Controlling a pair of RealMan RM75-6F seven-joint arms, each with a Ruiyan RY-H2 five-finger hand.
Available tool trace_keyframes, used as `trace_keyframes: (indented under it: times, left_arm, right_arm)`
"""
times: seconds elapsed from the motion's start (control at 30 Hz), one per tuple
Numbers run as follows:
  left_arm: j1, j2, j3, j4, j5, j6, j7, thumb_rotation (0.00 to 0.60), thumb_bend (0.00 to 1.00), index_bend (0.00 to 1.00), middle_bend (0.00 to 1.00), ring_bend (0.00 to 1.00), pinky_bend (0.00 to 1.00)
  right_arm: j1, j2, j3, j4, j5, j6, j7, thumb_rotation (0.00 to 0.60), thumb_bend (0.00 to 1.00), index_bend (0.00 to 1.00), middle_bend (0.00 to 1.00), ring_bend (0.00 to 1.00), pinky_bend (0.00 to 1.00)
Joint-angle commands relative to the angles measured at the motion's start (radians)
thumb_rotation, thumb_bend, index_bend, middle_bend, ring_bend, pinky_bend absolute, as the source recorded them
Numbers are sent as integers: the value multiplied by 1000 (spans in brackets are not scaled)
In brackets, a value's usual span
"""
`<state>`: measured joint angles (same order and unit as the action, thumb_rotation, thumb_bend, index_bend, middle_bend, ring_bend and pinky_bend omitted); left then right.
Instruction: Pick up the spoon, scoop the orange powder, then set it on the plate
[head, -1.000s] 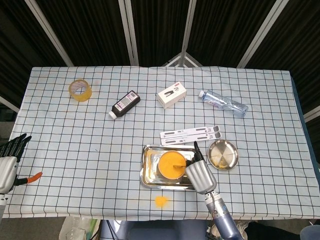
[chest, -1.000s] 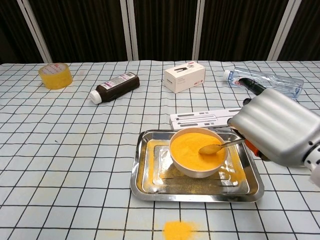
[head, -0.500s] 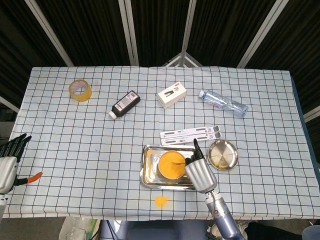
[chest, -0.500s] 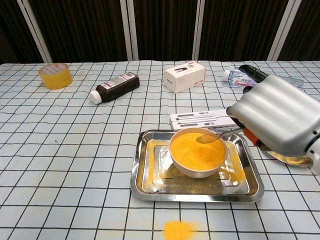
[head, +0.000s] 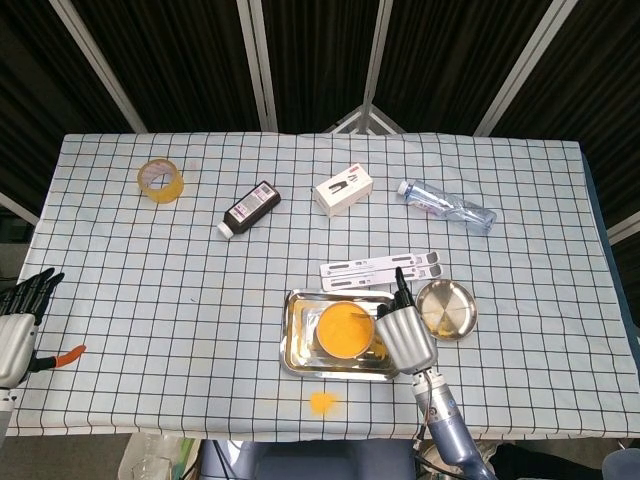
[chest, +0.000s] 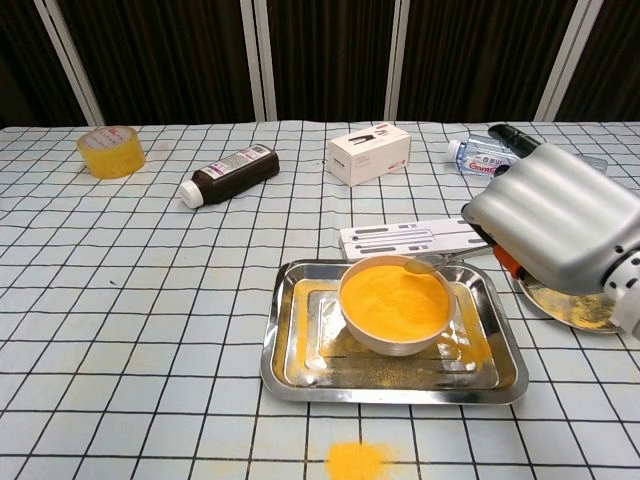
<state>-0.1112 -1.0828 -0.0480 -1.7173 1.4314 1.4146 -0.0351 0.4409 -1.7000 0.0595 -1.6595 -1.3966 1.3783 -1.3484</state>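
A white bowl (chest: 394, 300) full of orange powder stands in a steel tray (chest: 290, 368). My right hand (chest: 556, 227) hovers just right of the bowl and holds a metal spoon (chest: 428, 263) by its handle. The spoon's head sits over the bowl's far right rim. The round steel plate (chest: 583, 313) lies right of the tray, partly hidden under the hand, with some orange powder on it. In the head view the right hand (head: 405, 334) sits between the bowl (head: 344, 330) and the plate (head: 449, 306). My left hand (head: 18, 318) rests at the table's left edge, fingers apart, holding nothing.
A spill of orange powder (head: 321, 402) lies in front of the tray. Flat white strips (head: 380, 269) lie behind it. Further back are a tape roll (head: 160, 179), a dark bottle (head: 250, 209), a white box (head: 343, 191) and a water bottle (head: 447, 204). The left hand's thumb has an orange tip.
My right hand has lifted the spoon out of the powder and carried it back and to the right, to the bowl's rim. The left hand has not moved.
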Motion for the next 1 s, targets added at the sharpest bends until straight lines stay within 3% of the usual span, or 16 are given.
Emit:
trace_keyframes:
  times: [0.03, 0.63, 1.0]
  left_arm:
    - [0, 0, 0, 0, 0, 0, 0, 600, 0, 0, 0, 0, 0]
    - [0, -1, 3, -2, 3, 0, 3, 600, 0, 0, 0, 0, 0]
    - [-1, -1, 2, -1, 0, -2, 2, 600, 0, 0, 0, 0, 0]
  right_arm:
    - [-4, -7, -6, 13, 4, -4, 4, 600, 667, 879, 801, 409, 0]
    - [-22, -34, -71, -40, -66, -2, 26, 600, 667, 879, 801, 420, 0]
    - [-15, -23, 7, -16, -37, 8, 20, 600, 667, 879, 801, 420, 0]
